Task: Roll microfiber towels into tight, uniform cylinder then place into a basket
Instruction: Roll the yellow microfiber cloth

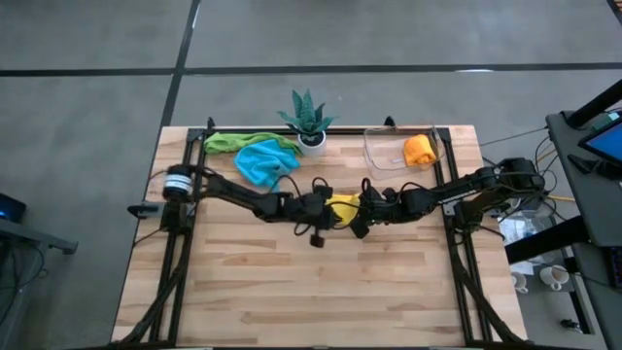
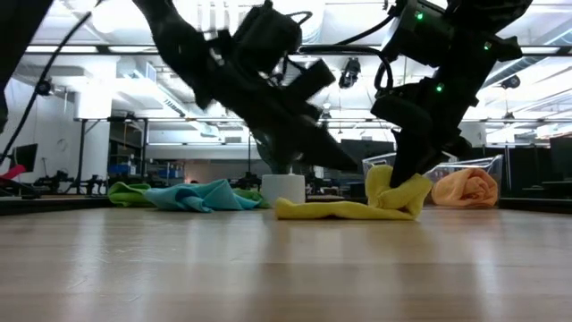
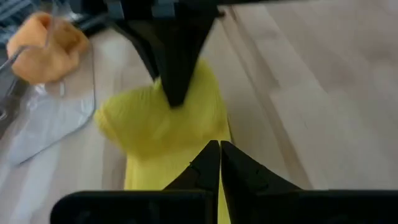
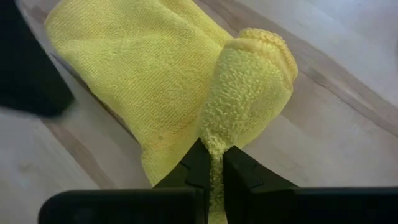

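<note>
A yellow towel [image 1: 342,205] lies crumpled at the table's middle, its right end raised [image 2: 393,190]. My right gripper [image 4: 211,160] is shut on that end. My left gripper [image 3: 219,150] is shut and points slantwise down over the towel's left part [image 3: 155,127]. An orange towel roll [image 1: 419,150] sits inside the clear basket [image 1: 381,156] at the far right. A light blue towel [image 1: 262,162] and a green towel [image 1: 227,143] lie bunched at the far left. My left gripper: its shut tips [image 2: 357,166] stand close above the yellow towel, and I cannot tell whether they touch it. My right gripper pinches a bunched fold at the towel's right end [image 4: 214,140] between its two fingers, slanting down from the right. That end stands lifted; the rest [image 2: 331,211] lies slack on the table.
A spiky green plant in a white pot [image 1: 309,124] stands at the far edge between the loose towels and the basket. Bare wood [image 1: 311,282] stretches across the near half of the table. The metal frame rails [image 1: 187,194] run along both sides.
</note>
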`<action>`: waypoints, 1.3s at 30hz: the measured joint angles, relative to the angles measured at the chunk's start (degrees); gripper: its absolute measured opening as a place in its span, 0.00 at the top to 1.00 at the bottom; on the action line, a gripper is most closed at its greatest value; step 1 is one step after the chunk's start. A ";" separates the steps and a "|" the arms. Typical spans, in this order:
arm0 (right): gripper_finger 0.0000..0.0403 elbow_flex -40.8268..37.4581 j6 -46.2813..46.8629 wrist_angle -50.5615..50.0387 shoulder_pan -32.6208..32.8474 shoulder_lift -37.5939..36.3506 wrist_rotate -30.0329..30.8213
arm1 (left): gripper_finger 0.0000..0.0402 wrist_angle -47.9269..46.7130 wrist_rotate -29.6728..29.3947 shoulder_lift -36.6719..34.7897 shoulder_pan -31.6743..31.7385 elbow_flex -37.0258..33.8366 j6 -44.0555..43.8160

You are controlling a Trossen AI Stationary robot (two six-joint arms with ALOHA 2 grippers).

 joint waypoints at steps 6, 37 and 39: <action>0.97 -0.02 0.42 -0.01 0.00 0.00 0.00 | 1.00 17.34 -9.75 10.07 -2.01 2.33 -5.47; 0.97 -0.84 0.11 -1.89 -0.20 0.15 -0.05 | 1.00 19.23 -21.35 23.07 -5.68 13.86 -25.76; 0.97 -1.09 0.46 -2.18 -0.18 0.07 0.03 | 1.00 19.17 -21.31 23.35 -5.68 14.36 -25.78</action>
